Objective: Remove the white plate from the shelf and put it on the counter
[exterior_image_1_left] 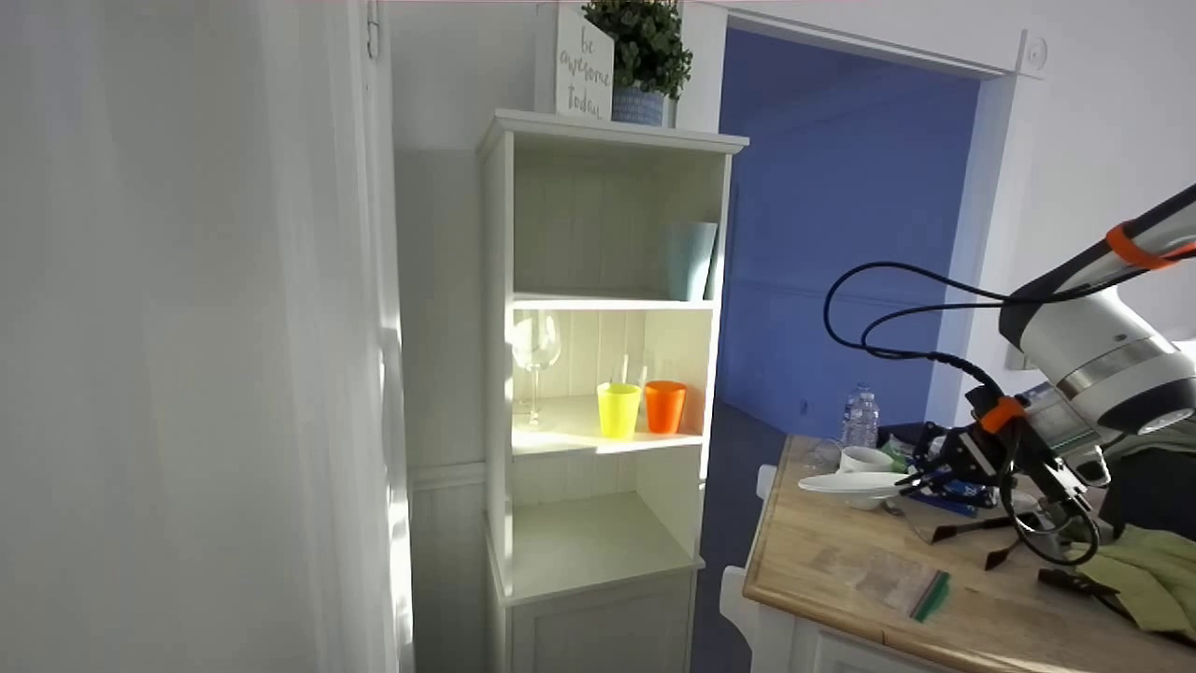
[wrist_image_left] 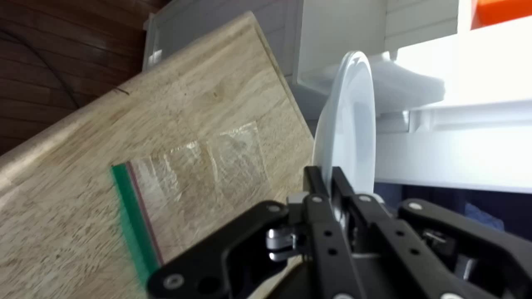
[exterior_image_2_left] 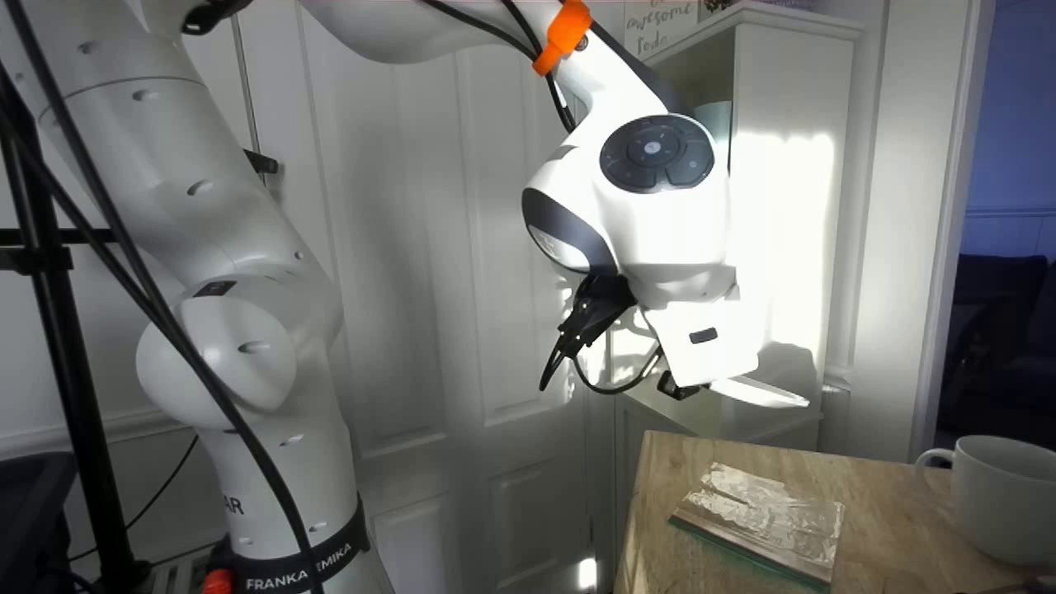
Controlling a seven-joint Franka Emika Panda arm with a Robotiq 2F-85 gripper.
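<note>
The tool (wrist_image_left: 326, 170), nearly closed, pinches the plate (wrist_image_left: 355, 124) by its rim, likely leaving its underside free to land; the plate is off the shelf (exterior_image_1_left: 598, 304), aloft near the desk (exterior_image_1_left: 813, 561).

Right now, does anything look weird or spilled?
I see nothing spilled. The wrinkled clear plastic bag with a green strip lies on the light tan wooden counter like forgotten rubbish. The round white plate looks odd in midair, but the jaws hold it.

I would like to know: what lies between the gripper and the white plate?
Nothing visible: in the wrist view, the gripper is closed directly on the edge of the white plate, one jaw on each side.
</note>
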